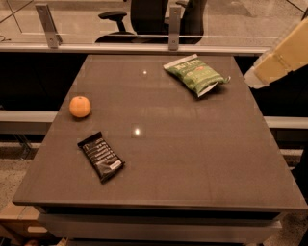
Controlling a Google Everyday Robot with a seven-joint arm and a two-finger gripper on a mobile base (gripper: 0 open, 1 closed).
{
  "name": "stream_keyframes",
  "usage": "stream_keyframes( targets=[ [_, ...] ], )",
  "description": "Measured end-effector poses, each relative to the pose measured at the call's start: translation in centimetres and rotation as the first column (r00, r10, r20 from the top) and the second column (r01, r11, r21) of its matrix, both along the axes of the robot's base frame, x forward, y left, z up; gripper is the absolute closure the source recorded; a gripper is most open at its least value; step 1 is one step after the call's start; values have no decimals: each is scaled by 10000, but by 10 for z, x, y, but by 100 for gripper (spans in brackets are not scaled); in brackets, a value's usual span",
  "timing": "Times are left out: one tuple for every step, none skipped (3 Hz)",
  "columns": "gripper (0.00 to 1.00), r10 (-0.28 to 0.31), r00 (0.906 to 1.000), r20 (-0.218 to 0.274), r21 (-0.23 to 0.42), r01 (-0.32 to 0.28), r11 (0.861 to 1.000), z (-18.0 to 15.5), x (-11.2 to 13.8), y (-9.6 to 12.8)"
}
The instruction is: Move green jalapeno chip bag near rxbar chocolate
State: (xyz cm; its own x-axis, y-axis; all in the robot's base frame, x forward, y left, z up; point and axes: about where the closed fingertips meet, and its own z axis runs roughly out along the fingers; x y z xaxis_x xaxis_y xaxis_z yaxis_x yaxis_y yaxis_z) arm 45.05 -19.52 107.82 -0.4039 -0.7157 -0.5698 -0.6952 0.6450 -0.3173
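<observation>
The green jalapeno chip bag (196,74) lies flat at the table's far right, with its silvery sealed ends showing. The rxbar chocolate (101,156), a black bar with white text, lies at the near left, angled diagonally. The two are far apart. My gripper (254,77) is at the low end of a cream-coloured arm that comes in from the upper right. It hangs just off the table's right edge, to the right of the bag, above table height and not touching it.
A round orange fruit (80,106) sits at the left, a little behind the bar. The grey-brown table (192,158) ends in a rail and glass panel at the back (144,47), with an office chair (144,14) behind it.
</observation>
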Motion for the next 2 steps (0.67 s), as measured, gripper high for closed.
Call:
stream_keyframes(
  targets=[
    [0, -520, 9985, 198, -36, 521, 9986, 11, -4, -6],
    [0, -1488, 9889, 48, 162, 1487, 9888, 14, 7, -10]
  ],
)
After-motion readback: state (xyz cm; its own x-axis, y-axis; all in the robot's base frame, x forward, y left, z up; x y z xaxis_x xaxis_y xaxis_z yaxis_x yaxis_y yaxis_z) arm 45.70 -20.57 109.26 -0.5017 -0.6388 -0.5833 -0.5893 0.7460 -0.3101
